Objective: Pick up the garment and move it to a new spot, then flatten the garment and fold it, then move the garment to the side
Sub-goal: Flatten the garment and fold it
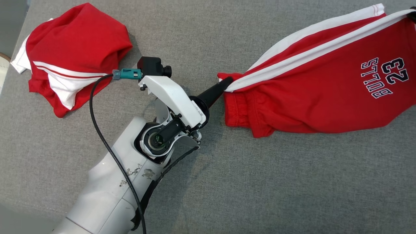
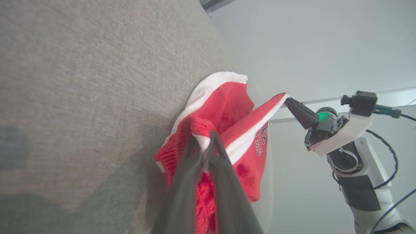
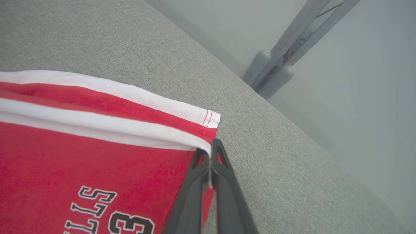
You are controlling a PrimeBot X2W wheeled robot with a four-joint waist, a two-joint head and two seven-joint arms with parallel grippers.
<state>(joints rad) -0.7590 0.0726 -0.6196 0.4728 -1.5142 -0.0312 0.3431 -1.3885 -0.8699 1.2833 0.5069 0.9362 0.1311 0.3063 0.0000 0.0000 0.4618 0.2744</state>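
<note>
Two grippers, one pair of red shorts (image 1: 318, 97) strung between them! The left gripper (image 1: 226, 83) is clamped tight on the waistband end, right where the white side stripe (image 1: 292, 61) begins. The right gripper (image 1: 412, 15), up at the far corner of the head view, is pinched shut on the hem end of that same stripe. That explains the hold: grab both ends of one side seam, pull them apart, and the cloth draws out straight. So the stripe runs taut as a line while the rest sags below it, the "BULLS 23" print facing up. The shorts sit over the right half of the grey tabletop (image 1: 260, 182); whether the drooping part touches it, I cannot tell. Away at the far left lies a second red garment (image 1: 74, 48), bunched up and well apart from the action. My read: this is the carry-and-spread stage, with laying flat and folding yet to come.
</note>
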